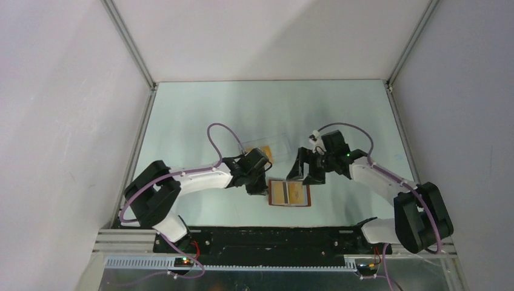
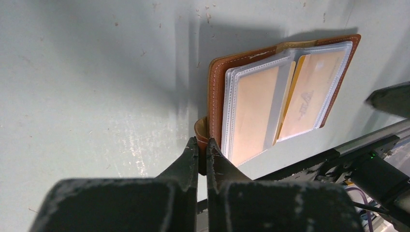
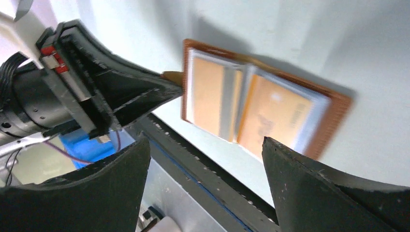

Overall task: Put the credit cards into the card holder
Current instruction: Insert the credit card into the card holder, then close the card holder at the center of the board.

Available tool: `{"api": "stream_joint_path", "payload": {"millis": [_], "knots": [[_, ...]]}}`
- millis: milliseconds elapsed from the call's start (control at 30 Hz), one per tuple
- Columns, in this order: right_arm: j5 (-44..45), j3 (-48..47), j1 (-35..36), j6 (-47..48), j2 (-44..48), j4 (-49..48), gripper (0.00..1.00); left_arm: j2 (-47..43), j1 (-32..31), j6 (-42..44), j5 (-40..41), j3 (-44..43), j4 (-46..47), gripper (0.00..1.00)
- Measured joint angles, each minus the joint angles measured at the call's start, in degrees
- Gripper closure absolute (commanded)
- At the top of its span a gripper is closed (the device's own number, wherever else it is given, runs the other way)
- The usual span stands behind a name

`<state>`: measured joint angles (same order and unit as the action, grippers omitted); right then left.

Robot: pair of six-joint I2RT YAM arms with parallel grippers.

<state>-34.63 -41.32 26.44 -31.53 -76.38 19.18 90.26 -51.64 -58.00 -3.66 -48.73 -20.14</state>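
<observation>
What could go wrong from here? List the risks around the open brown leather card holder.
1. The left gripper pinches only the small snap tab of the brown leather card holder; a push could slide the tab out or swing the holder.
2. Its clear plastic sleeves lie fanned, so an insertion may catch between layers.
3. The open, empty right gripper hangs close over the holder, near the left gripper; the arms might bump.

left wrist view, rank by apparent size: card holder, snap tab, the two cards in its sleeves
1. card holder
2. left-sleeve card and right-sleeve card: look alike, unranked
3. snap tab, partly hidden by the left hand
</observation>
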Motion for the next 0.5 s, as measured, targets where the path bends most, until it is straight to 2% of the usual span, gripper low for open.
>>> {"api": "stream_joint_path", "payload": {"millis": [267,367,500], "knots": [[1.9,2.0,-13.1,5.6,1.0,7.5,0.14,1.0,0.0,0.0,0.0,0.0,0.0,1.00],[1.4,4.3,-15.5,6.2,-0.6,7.8,0.23,1.2,0.0,0.0,0.0,0.0,0.0,1.00],[-1.9,6.8,-15.8,5.7,-4.7,7.4,0.30,2.1,0.0,-0.1,0.0,0.0,0.0,1.00]]}}
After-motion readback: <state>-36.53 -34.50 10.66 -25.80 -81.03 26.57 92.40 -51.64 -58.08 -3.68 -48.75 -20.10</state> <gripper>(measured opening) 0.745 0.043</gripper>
